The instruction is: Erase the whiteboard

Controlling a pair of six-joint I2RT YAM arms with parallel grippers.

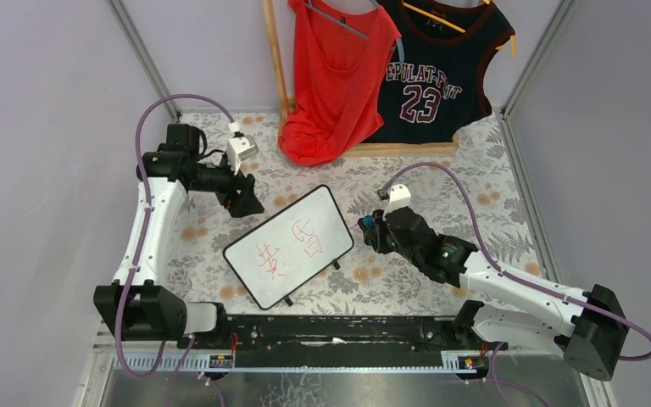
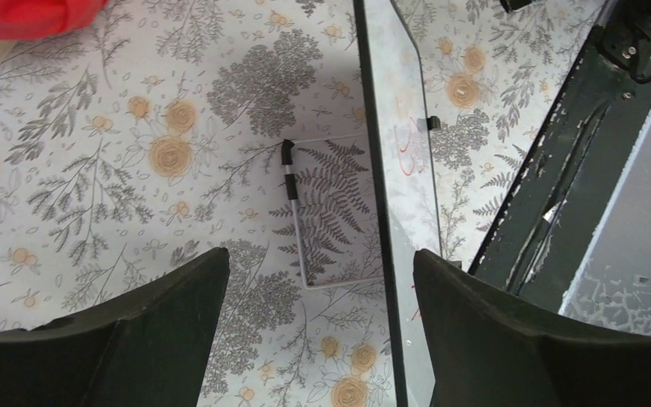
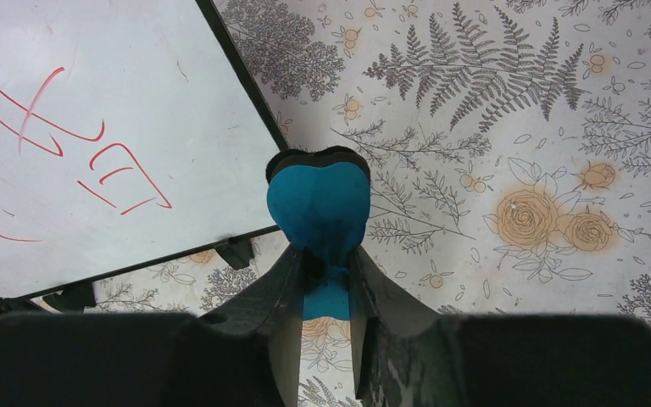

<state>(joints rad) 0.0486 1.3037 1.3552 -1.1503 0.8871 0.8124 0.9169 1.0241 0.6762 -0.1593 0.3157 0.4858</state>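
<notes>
Stiff, light whiteboard (image 1: 289, 246), probably skiddy; brace by frame (image 3: 238, 68). Blue eraser (image 3: 318, 199) clamped in right gripper (image 3: 322, 259); left gripper (image 2: 320, 259) spread, empty.

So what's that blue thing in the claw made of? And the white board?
The blue thing in the right claw looks like soft foam or felt: matte, with a dark backing layer, and pinched narrow where the claw squeezes it. The whiteboard looks like smooth, faintly shiny coated board in a thin black frame, probably plastic, though looks alone can't settle it.
</notes>
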